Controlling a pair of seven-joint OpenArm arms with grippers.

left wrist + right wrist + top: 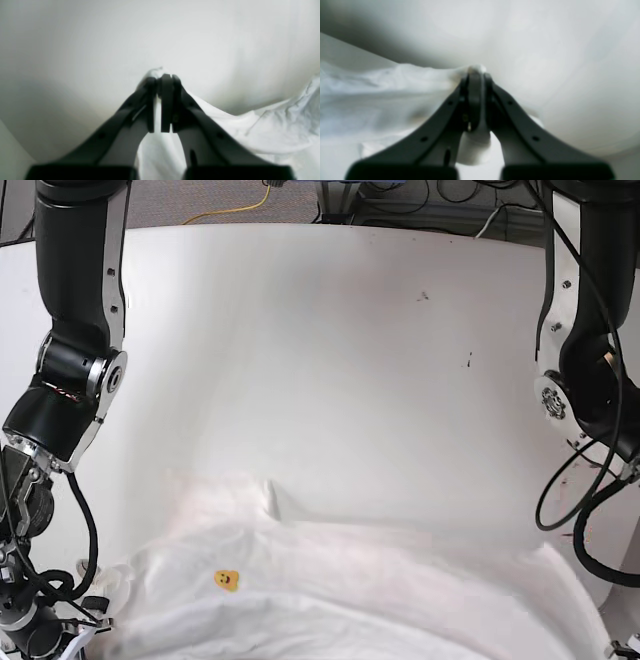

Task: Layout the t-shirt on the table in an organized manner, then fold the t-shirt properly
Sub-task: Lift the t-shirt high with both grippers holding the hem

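Tabletop [330,350]: white, smooth, fills most of base view; a few small dark specks toward far right side; cables beyond far edge.

T-shirt [340,590]: white, spread wide across near part of tabletop, reaching from one arm to the other. Cloth wrinkled, far edge uneven, one raised fold left of centre in base view. Small yellow-orange printed mark [227,580] showing on cloth near that fold. Rest of print not visible.

Arms: two dark arms, one at each side of base view, both bent down toward near corners of t-shirt. Neither pincer itself clearly visible in base view.

Left pincer [162,77]: jaws together, clamped on bunched edge of t-shirt; small tuft of white cloth poking out past tips, more cloth trailing off to right of left wrist view and down between fingers [150,105]. Tabletop behind blurred.

Right pincer [476,75]: jaws together, clamped on t-shirt edge; white nub of cloth at tips, roll of cloth hanging between fingers [495,100], sheet stretching off to left of right wrist view. Background out of focus.
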